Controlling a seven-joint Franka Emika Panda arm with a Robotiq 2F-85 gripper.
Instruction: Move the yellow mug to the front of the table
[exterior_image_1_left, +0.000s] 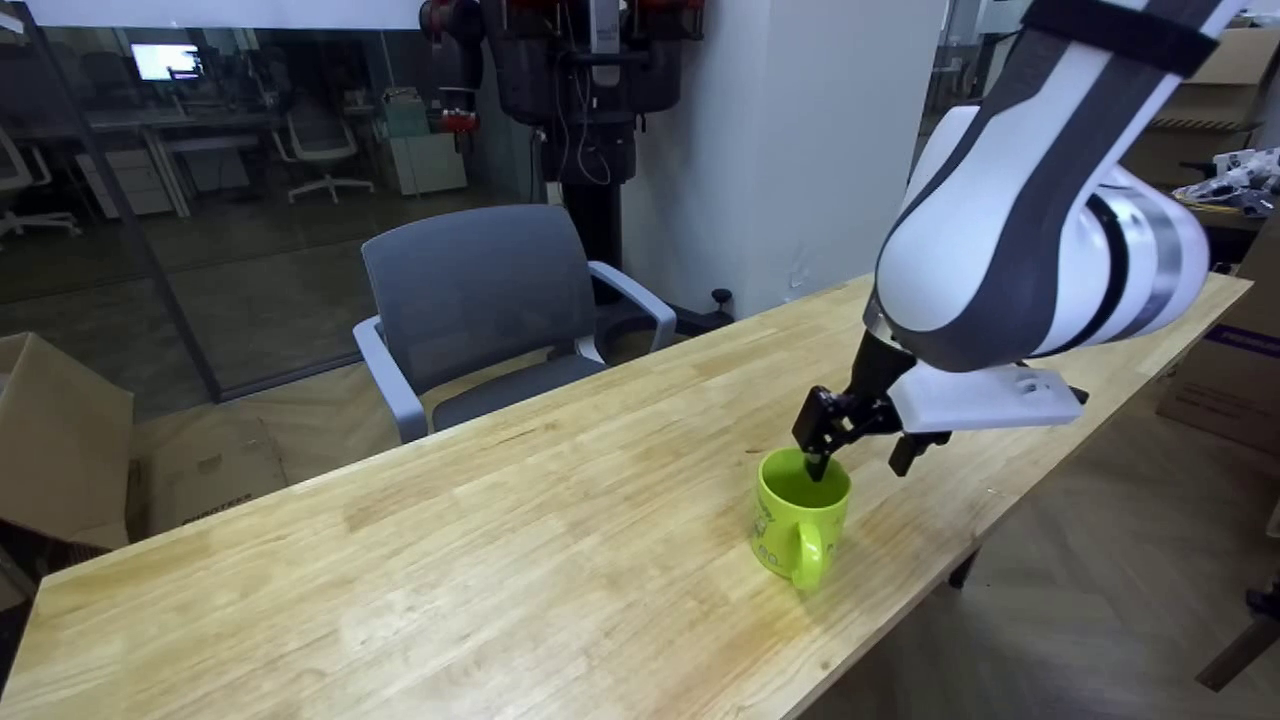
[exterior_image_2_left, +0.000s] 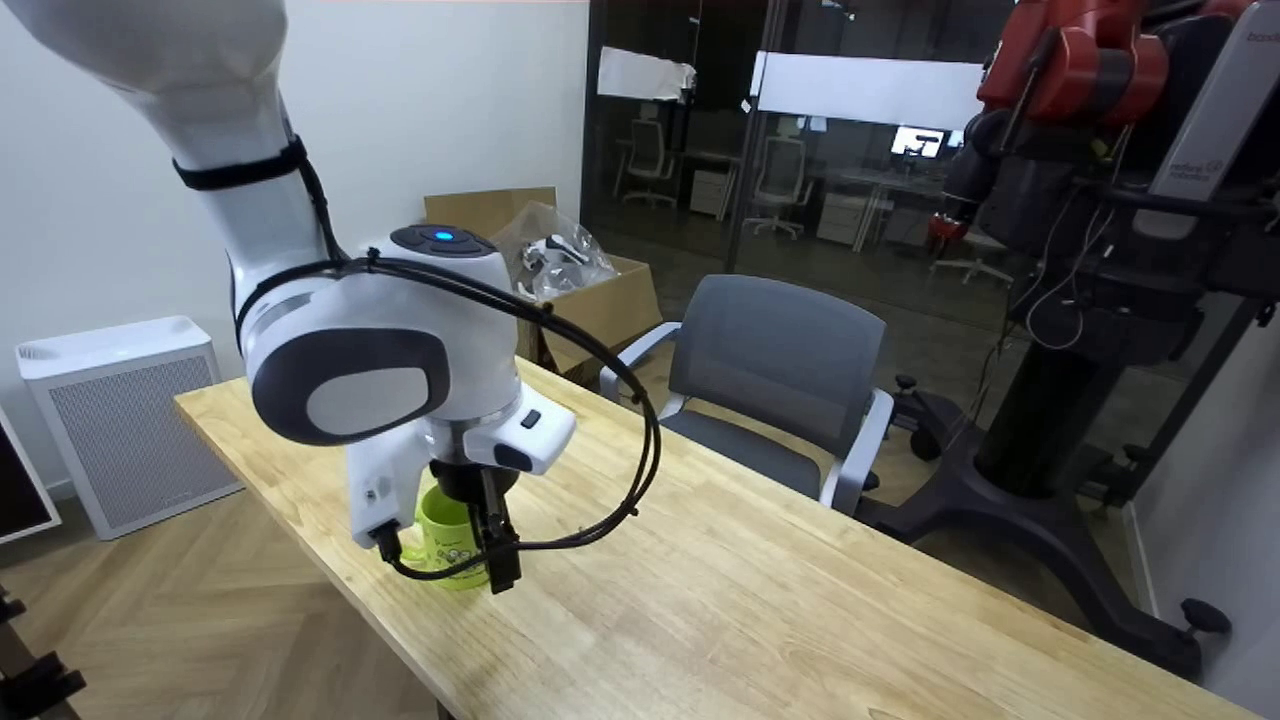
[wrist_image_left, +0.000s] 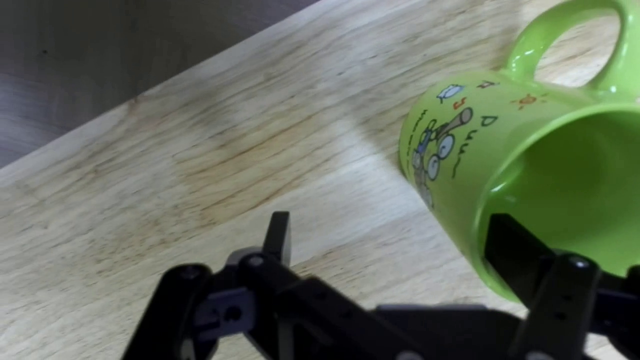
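One yellow mug (exterior_image_1_left: 783, 522), upright; table (exterior_image_1_left: 480, 560) beneath it, a long table edge near it.
Gripper (exterior_image_1_left: 860, 465) at the mug: jaws spread wide, holding nothing; one finger at the mug's mouth (inside or above, cannot tell), the other outside it.

From here I get a grey mesh chair (exterior_image_1_left: 480, 300) with pale armrests (exterior_image_1_left: 392, 380) in both exterior views, and near it a red-and-black machine (exterior_image_2_left: 1120, 260). Behind the glass partition (exterior_image_1_left: 260, 245) I make out a lit screen (exterior_image_1_left: 155, 62) and some desk chairs (exterior_image_2_left: 780, 175). In an exterior view I also see a grilled white unit (exterior_image_2_left: 145, 430) before a white wall (exterior_image_2_left: 460, 110), and a clear plastic bag (exterior_image_2_left: 598, 268) in an open cardboard box (exterior_image_2_left: 612, 318)
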